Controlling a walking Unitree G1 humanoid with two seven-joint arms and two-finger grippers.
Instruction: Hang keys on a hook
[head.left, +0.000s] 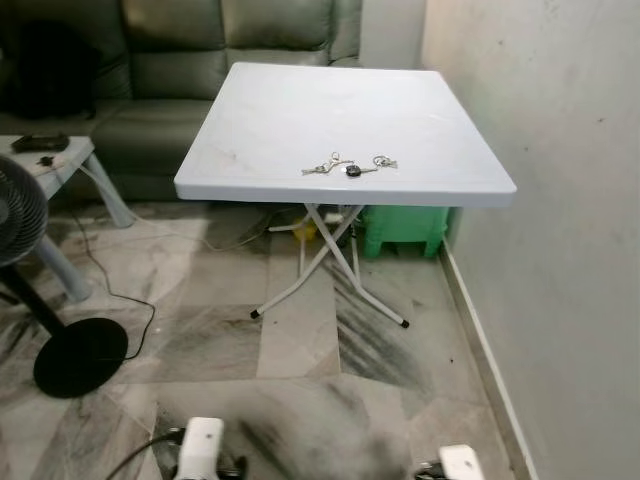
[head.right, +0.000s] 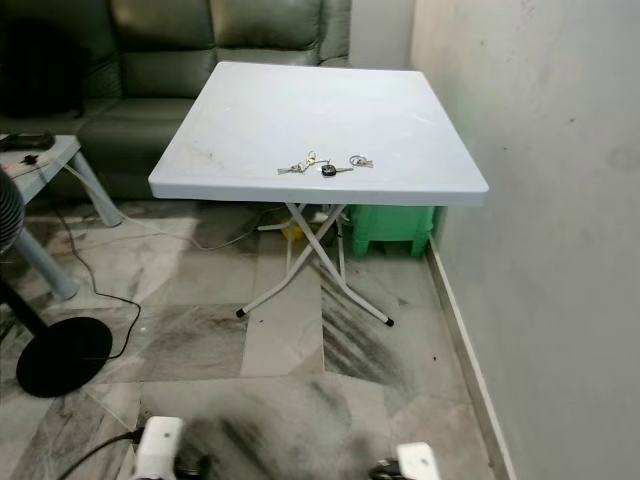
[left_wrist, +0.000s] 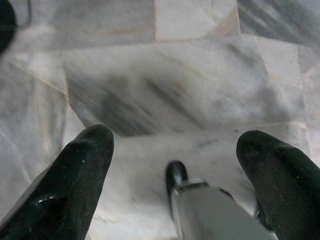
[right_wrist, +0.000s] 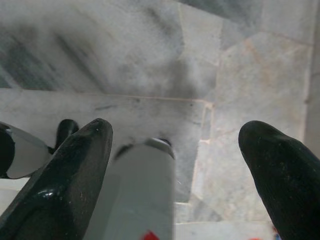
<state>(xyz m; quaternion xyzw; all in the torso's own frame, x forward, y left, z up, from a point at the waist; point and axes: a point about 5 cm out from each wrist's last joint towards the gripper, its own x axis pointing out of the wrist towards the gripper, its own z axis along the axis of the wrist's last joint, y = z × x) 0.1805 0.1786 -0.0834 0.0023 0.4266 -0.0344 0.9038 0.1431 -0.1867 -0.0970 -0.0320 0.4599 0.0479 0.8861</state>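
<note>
Head views: keys (head.left: 349, 166) lie near the front edge of the white bench (head.left: 270, 110), well ahead of the robot; no hook visible. 
Left wrist: left tool (left_wrist: 175, 150) spread wide, empty, over marble floor (left_wrist: 200, 75). 
Right wrist: right tool (right_wrist: 175, 145) likewise released, empty. 
Step in hand looks like approach: close on the front edge squarely, then reach.

Left gripper (left_wrist: 175, 150): hangs low, fingers spread wide, empty.
Right gripper (right_wrist: 175, 145): hangs low, fingers spread wide, empty.
</note>
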